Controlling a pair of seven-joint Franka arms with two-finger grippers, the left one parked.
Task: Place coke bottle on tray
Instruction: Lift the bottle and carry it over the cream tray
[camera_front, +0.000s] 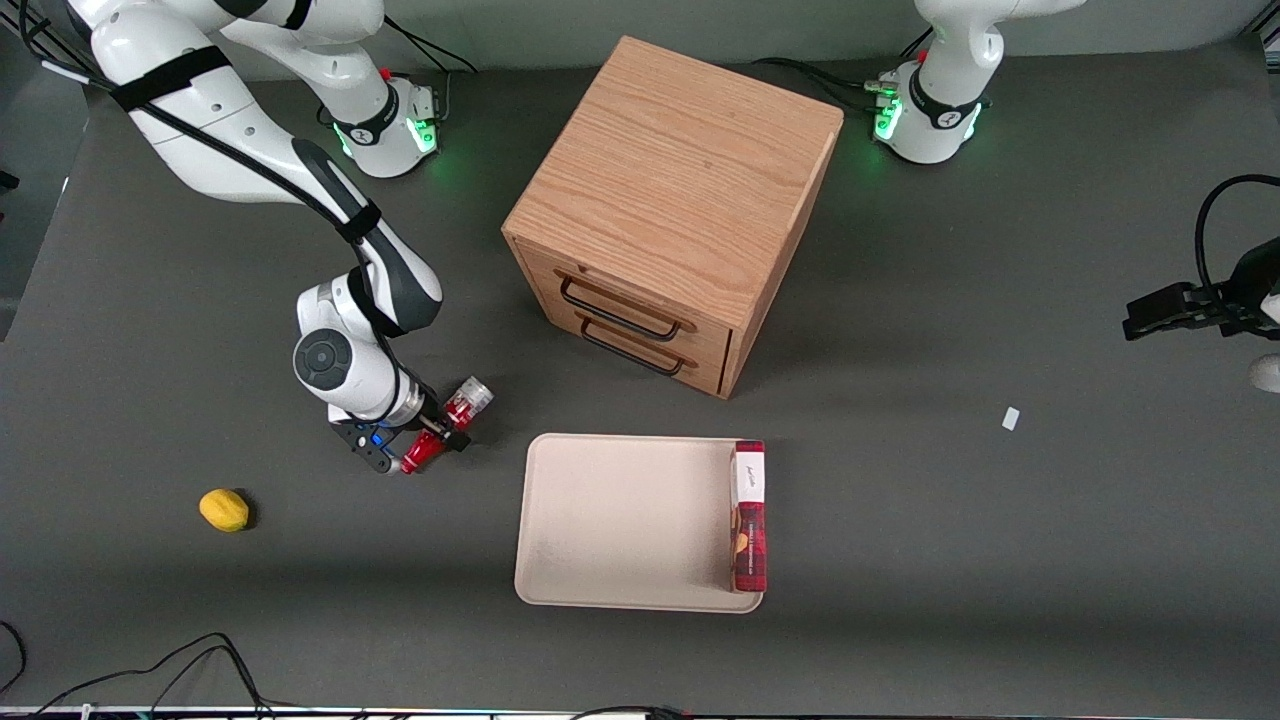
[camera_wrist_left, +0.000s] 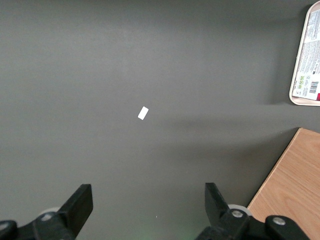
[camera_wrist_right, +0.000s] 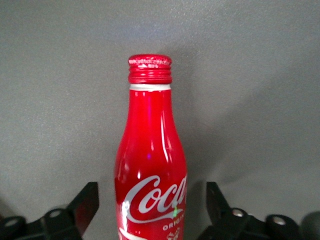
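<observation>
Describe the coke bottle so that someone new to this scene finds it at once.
Start at the wooden drawer cabinet, then drop to the beige tray nearer the front camera. Beside the tray, toward the working arm's end of the table, the end effector sits at the coke bottle. It is small, glossy red with white script and a red cap, unlike the flat red-and-white box or the yellow lemon.

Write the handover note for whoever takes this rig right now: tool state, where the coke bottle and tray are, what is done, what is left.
Tool: around the coke bottle, low over the table beside the tray, toward the working arm's end. Its fingers flank the bottle with gaps showing, so not clamped.
Bottle: lying tilted on the table, off the tray.
Tray: in front of the wooden cabinet; a red-and-white box lies along one edge, the rest bare.
Done: tool positioned at the bottle.
Left: close, lift, carry to the tray's bare part, release.
</observation>
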